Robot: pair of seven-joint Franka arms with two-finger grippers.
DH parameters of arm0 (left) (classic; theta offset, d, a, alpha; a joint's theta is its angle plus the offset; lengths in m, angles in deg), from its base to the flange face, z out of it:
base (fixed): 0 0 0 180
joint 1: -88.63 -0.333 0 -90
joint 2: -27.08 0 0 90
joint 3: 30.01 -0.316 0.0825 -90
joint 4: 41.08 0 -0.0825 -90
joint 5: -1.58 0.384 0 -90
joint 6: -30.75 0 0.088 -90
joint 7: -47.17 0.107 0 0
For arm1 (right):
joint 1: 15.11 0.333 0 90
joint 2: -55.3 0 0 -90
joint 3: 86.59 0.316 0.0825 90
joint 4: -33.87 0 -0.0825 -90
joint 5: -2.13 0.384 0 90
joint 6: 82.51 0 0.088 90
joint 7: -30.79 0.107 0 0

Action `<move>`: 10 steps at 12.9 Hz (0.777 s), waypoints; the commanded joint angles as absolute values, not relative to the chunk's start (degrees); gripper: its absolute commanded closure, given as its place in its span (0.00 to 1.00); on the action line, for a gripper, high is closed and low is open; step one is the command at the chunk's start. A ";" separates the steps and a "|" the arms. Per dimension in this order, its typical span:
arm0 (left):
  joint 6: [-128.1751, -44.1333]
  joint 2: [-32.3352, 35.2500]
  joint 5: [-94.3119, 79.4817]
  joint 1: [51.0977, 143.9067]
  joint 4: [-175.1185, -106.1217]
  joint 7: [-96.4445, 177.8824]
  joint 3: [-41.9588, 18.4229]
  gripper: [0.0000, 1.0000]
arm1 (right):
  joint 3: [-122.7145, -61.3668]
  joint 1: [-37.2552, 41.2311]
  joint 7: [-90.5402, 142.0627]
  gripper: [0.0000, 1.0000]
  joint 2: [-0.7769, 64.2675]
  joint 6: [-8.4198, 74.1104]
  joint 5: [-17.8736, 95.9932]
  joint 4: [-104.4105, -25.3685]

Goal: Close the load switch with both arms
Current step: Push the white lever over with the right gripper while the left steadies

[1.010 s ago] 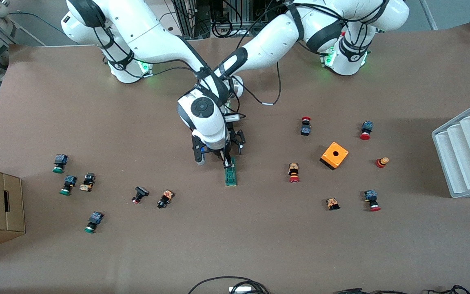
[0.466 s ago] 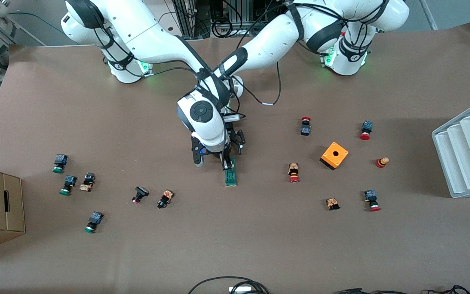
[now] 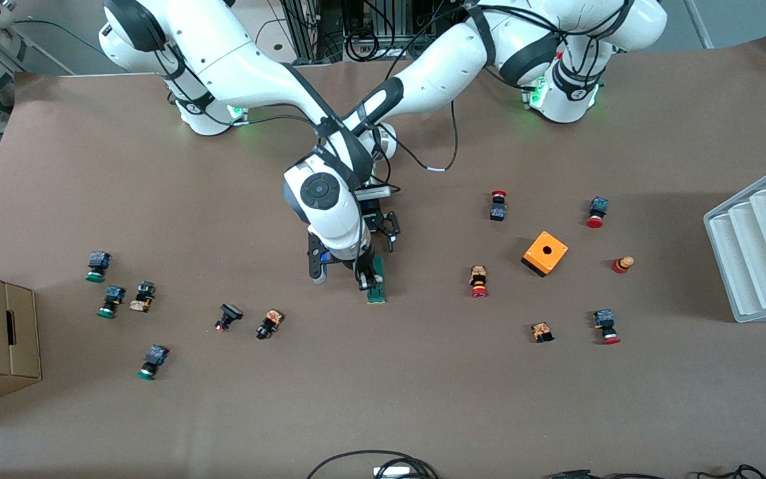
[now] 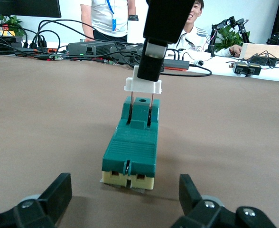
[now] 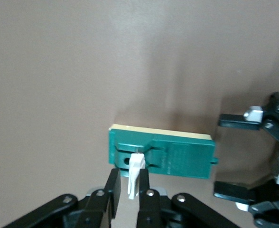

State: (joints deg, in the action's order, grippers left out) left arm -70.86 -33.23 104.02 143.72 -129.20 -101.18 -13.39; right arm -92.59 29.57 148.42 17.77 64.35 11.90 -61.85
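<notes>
right pincer, clamped on the load switch's white handle, has moved nearer the camera

Brown table, load switch, orange box

Both arms, the right arm and the left arm, have glossy white rounded shells with black joint bands, and green indicator lights glow at their bases. Black cables run loosely along the links, and the right arm's wrist carries a round black cap with a concentric ring. Each gripper is black, with angular linked fingers fixed by silver screws.
</notes>
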 commanded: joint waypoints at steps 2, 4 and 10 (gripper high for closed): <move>-71.91 -35.85 103.88 143.91 -128.10 -103.83 -13.22 0.00 | -93.10 29.27 148.21 0.78 14.52 65.85 12.94 -58.59; -71.91 -35.85 103.88 143.91 -128.10 -103.74 -13.22 0.00 | -93.10 29.27 148.92 0.79 13.64 65.76 12.94 -57.46; -71.91 -35.85 103.88 143.91 -128.10 -103.74 -13.22 0.00 | -93.10 29.10 149.27 0.78 9.95 63.04 13.99 -51.39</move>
State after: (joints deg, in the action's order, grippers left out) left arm -70.86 -33.23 104.02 143.72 -129.20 -101.18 -13.39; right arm -92.93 29.28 148.84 14.81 62.36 12.25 -57.62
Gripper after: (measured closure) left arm 0.000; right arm 0.780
